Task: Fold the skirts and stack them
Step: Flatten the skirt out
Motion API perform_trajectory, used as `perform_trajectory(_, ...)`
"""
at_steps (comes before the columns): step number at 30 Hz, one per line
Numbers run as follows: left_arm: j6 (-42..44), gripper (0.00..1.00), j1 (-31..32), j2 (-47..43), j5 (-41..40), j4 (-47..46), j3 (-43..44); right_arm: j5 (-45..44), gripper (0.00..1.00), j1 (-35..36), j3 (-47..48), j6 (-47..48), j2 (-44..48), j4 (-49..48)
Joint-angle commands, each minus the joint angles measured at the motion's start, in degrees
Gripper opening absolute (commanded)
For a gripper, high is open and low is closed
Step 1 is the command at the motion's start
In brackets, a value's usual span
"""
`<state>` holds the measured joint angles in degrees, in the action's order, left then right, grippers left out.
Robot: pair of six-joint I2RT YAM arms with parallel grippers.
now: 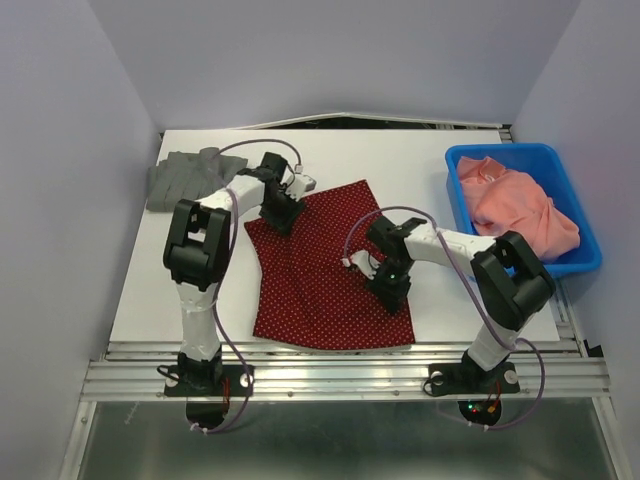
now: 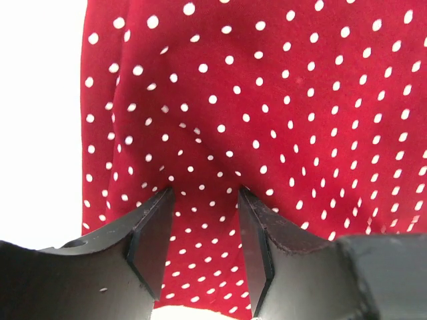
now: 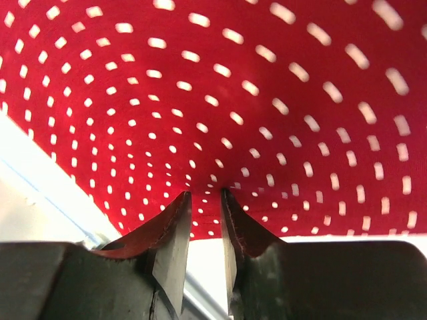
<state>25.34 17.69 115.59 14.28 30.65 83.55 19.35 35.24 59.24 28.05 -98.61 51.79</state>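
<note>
A white counter (image 1: 330, 150) fills most of the space in front of the two arms. Spread across its middle is the red dotted skirt (image 1: 320, 285), lying mostly flat with a few soft ripples, its wide hem toward the near edge and its narrower end toward the far side. On the right side of the counter sits a blue bin (image 1: 500, 149) with a heap of pink cloth (image 1: 520, 210) in it. At the far left corner lies the grey skirt (image 1: 180, 180), bunched and apart from the red one. The left end effector (image 1: 281, 212) is down on the far left corner of the red dotted skirt; seen from the wrist, its fingers (image 2: 150, 233) stand released, well apart, tips against the cloth, which puckers toward the gap between them. The right end effector (image 1: 392, 285) is at the right edge of the same skirt, nearer the hem. Only a narrow slit is left between its jaws, and the cloth draws in toward the tips. I cannot tell whether it has the fabric pinched or is merely touching it.
</note>
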Motion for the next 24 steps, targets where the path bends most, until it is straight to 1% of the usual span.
perform_trajectory(1,-1.3,0.54,4.9,4.3,1.3,0.2,6.8,3.7,0.3,3.0,0.9,1.2,-1.2,5.0)
perform_trajectory(3,-2.2,0.54,5.0,5.9,2.1,0.5,9.9,1.8,0.3,3.0,2.2,-0.2,0.2,2.9)
perform_trajectory(5,-3.4,0.54,4.7,6.1,2.2,0.1,11.1,-3.3,0.31,3.0,3.2,-2.8,1.6,0.8)
perform_trajectory(6,-3.6,0.55,4.6,6.1,2.2,-0.2,11.7,-4.7,0.31,2.5,4.3,-2.9,2.1,-1.1)
perform_trajectory(8,-3.7,0.55,4.5,6.7,1.3,0.5,13.5,-6.9,0.31,1.2,6.4,-2.5,1.5,-1.1)
perform_trajectory(9,-3.4,0.55,4.5,7.8,1.3,1.6,16.2,-6.9,0.31,-0.7,10.0,-2.0,0.9,-0.5)
perform_trajectory(11,-1.8,0.55,4.3,7.6,3.1,4.1,18.2,-5.2,0.32,-3.7,14.9,-1.2,-0.5,1.4)
perform_trajectory(12,-1.3,0.55,3.7,6.1,4.2,4.6,19.0,-4.1,0.32,-7.4,21.1,-0.9,-0.9,2.0)
perform_trajectory(15,1.1,0.59,1.7,1.7,8.1,5.7,19.8,-0.7,0.37,-13.3,31.2,-0.5,-3.7,2.5)
perform_trajectory(16,1.6,0.59,1.2,0.9,9.8,6.3,20.2,-0.5,0.41,-16.1,36.9,-0.1,-4.7,1.8)
perform_trajectory(19,1.6,0.61,-1.6,-1.0,11.4,6.2,21.0,-3.0,0.42,-18.2,44.3,1.6,-9.5,-2.9)
perform_trajectory(20,1.6,0.63,-2.2,-0.6,11.4,6.3,21.7,-3.6,0.43,-18.7,45.8,2.4,-12.4,-5.2)
perform_trajectory(22,2.3,0.63,-3.9,0.2,11.2,7.1,22.3,-3.9,0.45,-18.7,48.9,3.8,-15.7,-6.5)
perform_trajectory(23,2.4,0.64,-4.5,0.8,11.4,7.9,22.5,-3.9,0.46,-19.2,52.1,4.1,-17.5,-7.7)
perform_trajectory(24,2.7,0.64,-5.2,1.6,11.6,8.1,22.6,-3.9,0.46,-19.2,53.6,4.5,-20.8,-8.4)
